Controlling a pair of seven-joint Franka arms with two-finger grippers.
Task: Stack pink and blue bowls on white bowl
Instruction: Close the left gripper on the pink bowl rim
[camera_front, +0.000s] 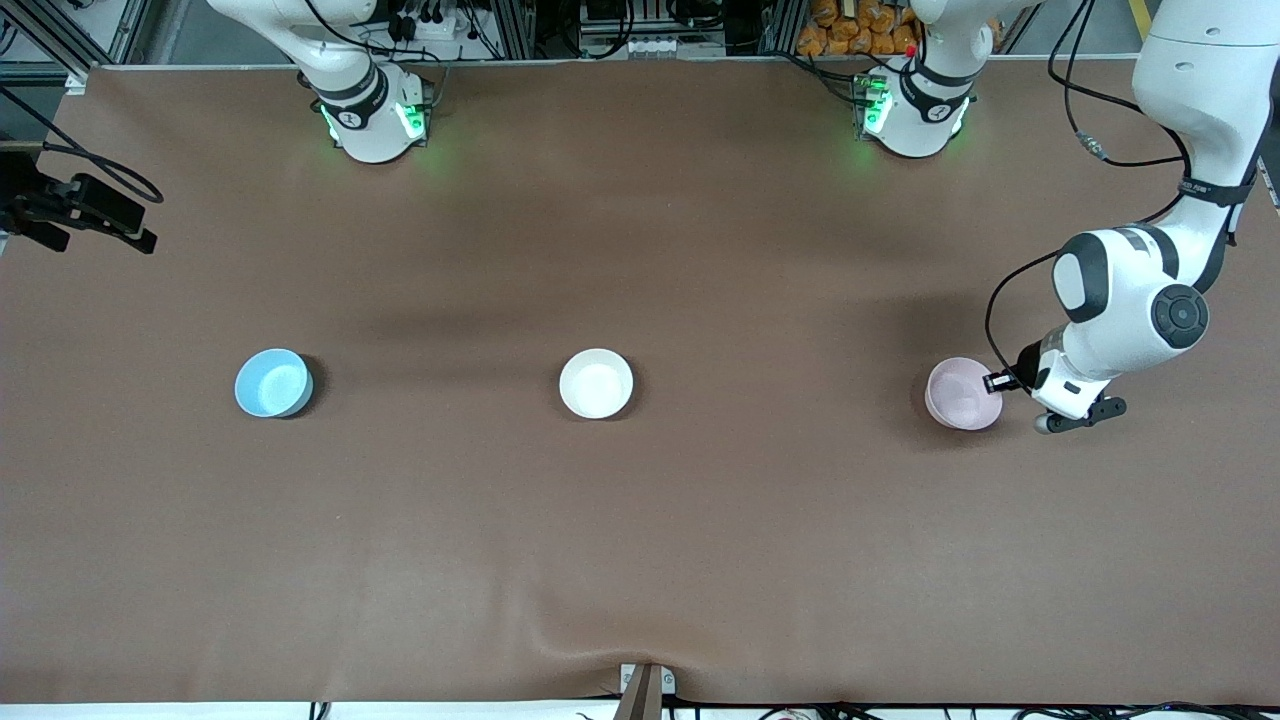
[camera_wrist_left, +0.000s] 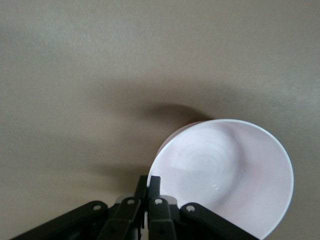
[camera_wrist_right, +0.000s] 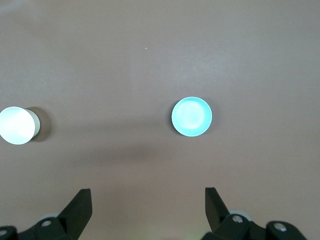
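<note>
The left gripper (camera_front: 1003, 381) is closed on the rim of the pink bowl (camera_front: 962, 394), toward the left arm's end of the table, apparently tilted. Step in hand, as judged: pickup. Next: lift and carry it over the white bowl (camera_front: 596, 383) at centre. The right gripper (camera_wrist_right: 148, 210), spread wide and empty, waits high above the blue bowl (camera_front: 271, 382).

White bowl (camera_front: 596, 383) between two bowls
</note>
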